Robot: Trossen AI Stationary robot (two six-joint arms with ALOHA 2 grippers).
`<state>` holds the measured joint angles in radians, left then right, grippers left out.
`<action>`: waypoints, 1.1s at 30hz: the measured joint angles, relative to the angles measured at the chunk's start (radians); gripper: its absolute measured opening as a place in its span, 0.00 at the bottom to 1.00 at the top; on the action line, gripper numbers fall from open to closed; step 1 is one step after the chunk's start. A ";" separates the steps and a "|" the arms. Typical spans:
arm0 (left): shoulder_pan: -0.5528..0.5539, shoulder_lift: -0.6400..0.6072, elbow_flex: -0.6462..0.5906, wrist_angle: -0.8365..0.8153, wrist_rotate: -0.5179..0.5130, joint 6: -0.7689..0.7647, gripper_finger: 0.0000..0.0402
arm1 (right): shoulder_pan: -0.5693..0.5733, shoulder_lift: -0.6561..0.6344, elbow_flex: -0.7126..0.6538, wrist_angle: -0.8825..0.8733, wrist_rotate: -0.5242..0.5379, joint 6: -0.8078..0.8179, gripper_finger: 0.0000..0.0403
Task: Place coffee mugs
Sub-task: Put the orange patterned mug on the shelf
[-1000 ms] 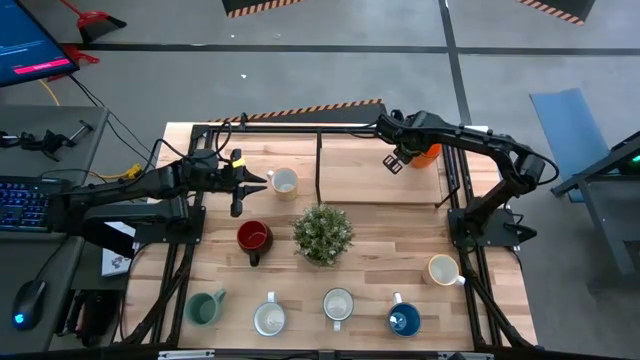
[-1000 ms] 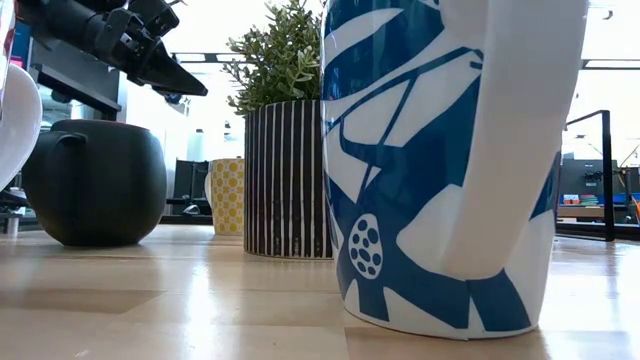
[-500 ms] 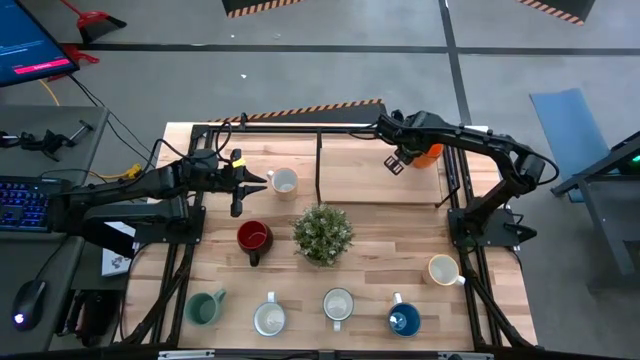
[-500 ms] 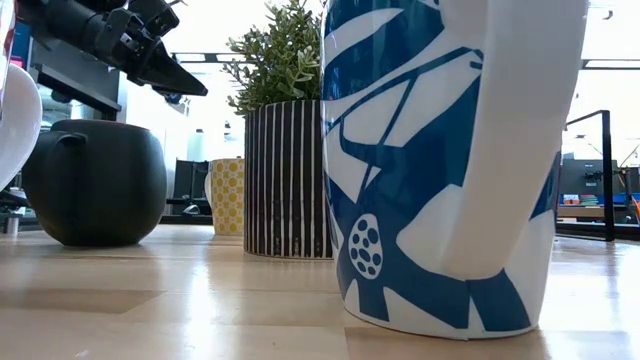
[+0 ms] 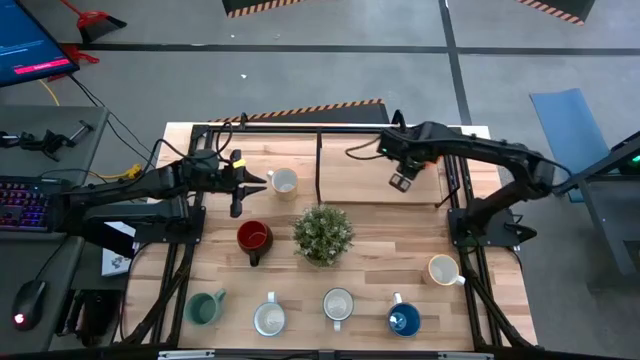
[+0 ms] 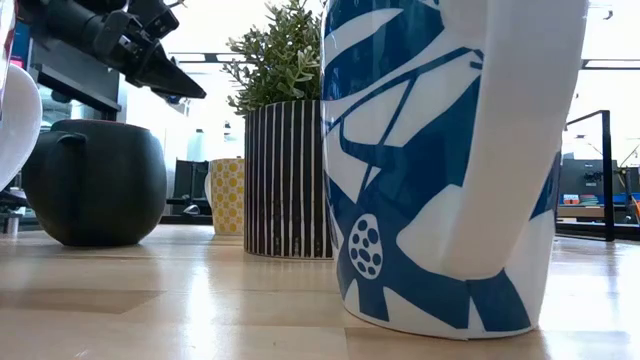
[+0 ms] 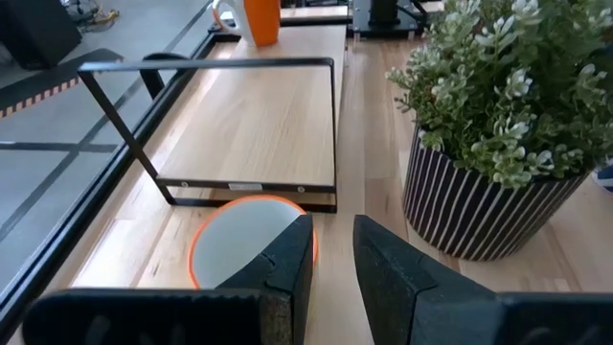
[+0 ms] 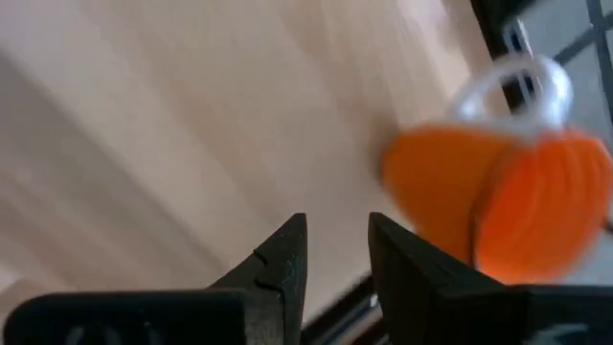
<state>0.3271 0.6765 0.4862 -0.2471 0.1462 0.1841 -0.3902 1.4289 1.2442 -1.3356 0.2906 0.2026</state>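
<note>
An orange mug [image 5: 431,156] stands at the table's far right, half under my right arm; it also shows in the right wrist view [image 8: 508,206] and the left wrist view [image 7: 261,19]. My right gripper [image 5: 400,179] hangs nearer than the mug and to its left, fingers slightly apart and empty [image 8: 337,251]. My left gripper [image 5: 262,181] points level at a white mug with an orange rim [image 5: 285,181], just short of it, fingers slightly apart and empty [image 7: 333,251]. Red [image 5: 254,237], green [image 5: 205,307], white [image 5: 270,318], pale [image 5: 338,304], blue [image 5: 404,319] and cream [image 5: 443,269] mugs stand on the near half.
A spiky potted plant [image 5: 322,233] in a striped pot [image 6: 285,180] stands mid-table. A black metal frame [image 5: 320,160] runs across the far half. The low view is largely filled by a blue-and-white mug [image 6: 450,160] and a dark round mug [image 6: 95,182].
My right gripper has moved toward the table's near edge, away from the orange mug, which stays standing where it was. My left arm has kept still.
</note>
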 joint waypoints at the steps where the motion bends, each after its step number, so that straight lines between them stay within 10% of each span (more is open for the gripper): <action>1: 0.000 0.000 0.000 -0.008 0.000 0.000 0.17 | 0.020 -0.035 0.000 -0.017 -0.004 0.028 0.23; 12: 0.000 0.000 0.000 -0.019 0.000 -0.007 0.17 | 0.414 -0.318 0.000 -0.085 0.020 0.440 0.23; 23: 0.000 0.000 0.000 -0.018 0.000 -0.018 0.17 | 0.931 -0.323 -0.091 -0.204 0.046 1.040 0.23; 33: 0.000 0.000 0.000 -0.018 0.000 -0.017 0.17 | 1.243 -0.322 -0.283 0.071 0.023 1.464 0.23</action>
<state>0.3271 0.6765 0.4858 -0.2653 0.1459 0.1673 0.8525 1.1072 0.9615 -1.2649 0.3132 1.6664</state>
